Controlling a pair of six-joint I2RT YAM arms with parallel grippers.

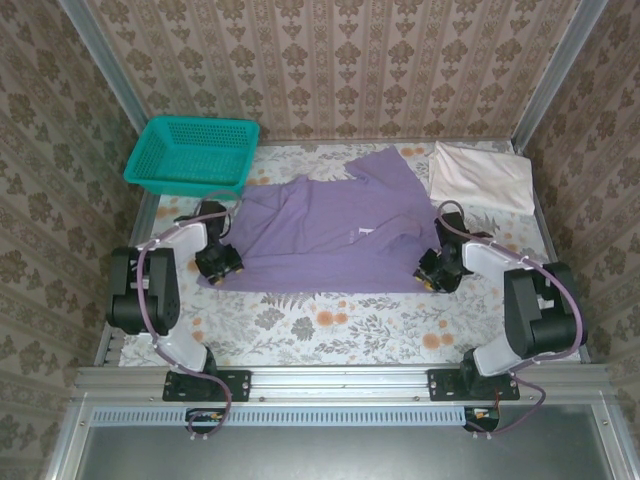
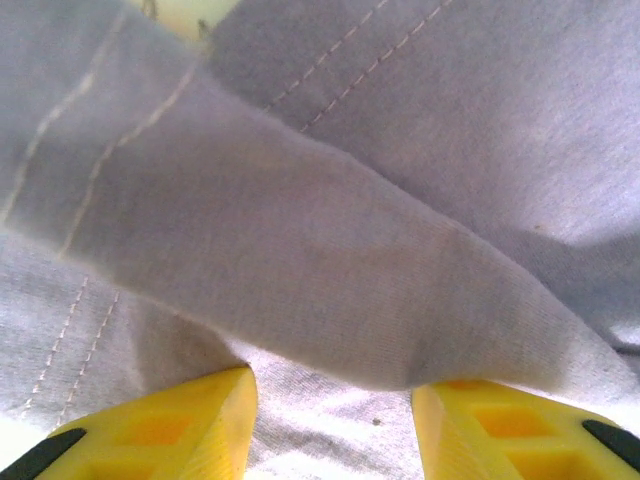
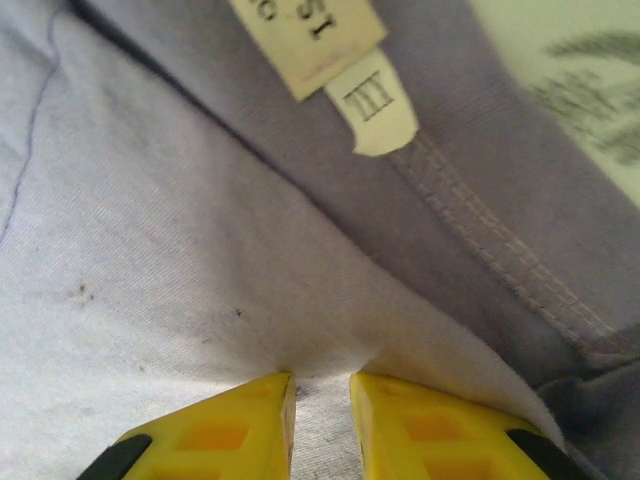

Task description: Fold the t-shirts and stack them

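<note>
- The lavender t-shirt (image 1: 320, 235) lies spread on the tabletop (image 1: 330, 320) between the two grippers, with its near corners right under them.
- The left gripper (image 1: 219, 264) is down on the near-left corner. Its fingers stand apart with a soft ridge of cloth across their tips, and we cannot tell whether that ridge is clamped.
- The right gripper (image 1: 436, 272) has its fingers part open, with a small pucker of the shirt between them, not yet pinched. The neck label (image 3: 310, 40) sits just ahead of it.
- We judge the cloth light, limp and stretchy. It will sag and drag rather than hold a shape, and a thin pinch could slip out.
- We would take hold at stitched hems or the collar seam, catching both layers, and lift both corners evenly.
- The off-white t-shirt (image 1: 482, 177) lies folded beyond the right gripper, well apart from it.
- The teal basket (image 1: 190, 150) sits beyond the left gripper.
</note>
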